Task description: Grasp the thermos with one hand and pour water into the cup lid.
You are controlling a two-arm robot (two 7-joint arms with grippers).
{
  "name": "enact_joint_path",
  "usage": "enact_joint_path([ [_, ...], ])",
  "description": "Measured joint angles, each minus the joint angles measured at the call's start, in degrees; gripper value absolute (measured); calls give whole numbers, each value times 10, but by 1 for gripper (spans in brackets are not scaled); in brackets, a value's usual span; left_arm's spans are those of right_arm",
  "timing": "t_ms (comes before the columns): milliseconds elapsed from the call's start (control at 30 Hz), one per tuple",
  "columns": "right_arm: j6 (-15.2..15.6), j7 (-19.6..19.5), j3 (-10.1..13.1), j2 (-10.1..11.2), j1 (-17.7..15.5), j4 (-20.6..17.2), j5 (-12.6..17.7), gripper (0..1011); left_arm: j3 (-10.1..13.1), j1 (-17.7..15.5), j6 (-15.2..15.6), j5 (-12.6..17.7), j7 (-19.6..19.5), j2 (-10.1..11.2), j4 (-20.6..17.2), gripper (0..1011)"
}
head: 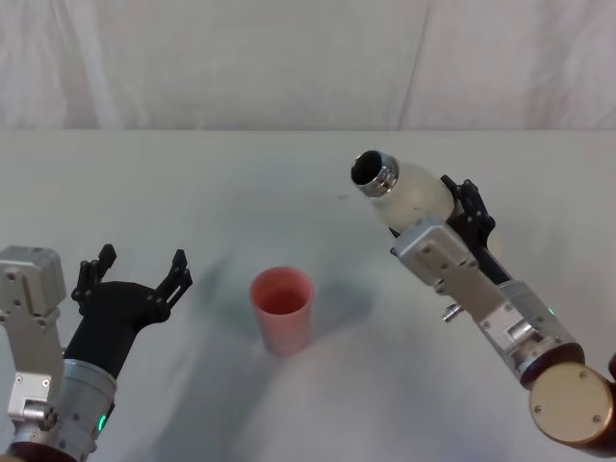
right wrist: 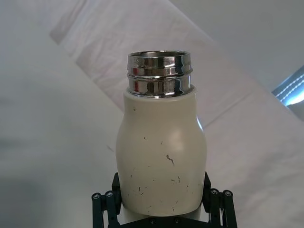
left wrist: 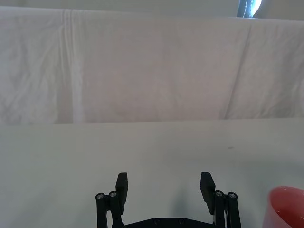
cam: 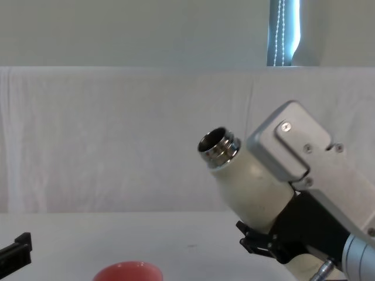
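The thermos is clamped by the right gripper at the right of the head frame, lifted off the bench and tilted, its open steel neck pointing up and left. The pink cup lid stands upright at lower centre. The left gripper is held at lower left, jaws spread wide and empty.

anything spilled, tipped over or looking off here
No spill shows on the table. The thermos is tilted, but the right end effector holds it that way, off to one side of the upright cup lid. The left end effector hangs open beside it.
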Motion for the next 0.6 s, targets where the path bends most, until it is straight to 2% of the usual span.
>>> enact_joint_path([
  [33, 1, -1, -2, 0, 1, 1, -7, 960, 0, 0, 0, 0, 0, 0, 0, 1001],
  [67, 4, -3, -7, 1, 4, 4, -27, 960, 0, 0, 0, 0, 0, 0, 0, 1001],
  [100, 4, -3, -7, 1, 4, 4, -27, 960, 0, 0, 0, 0, 0, 0, 0, 1001],
  [267, 12, -12, -22, 4, 10, 11, -75, 960, 0, 0, 0, 0, 0, 0, 0, 1001],
  [600, 19, -29, -38, 9, 14, 20, -142, 960, 0, 0, 0, 0, 0, 0, 0, 1001],
])
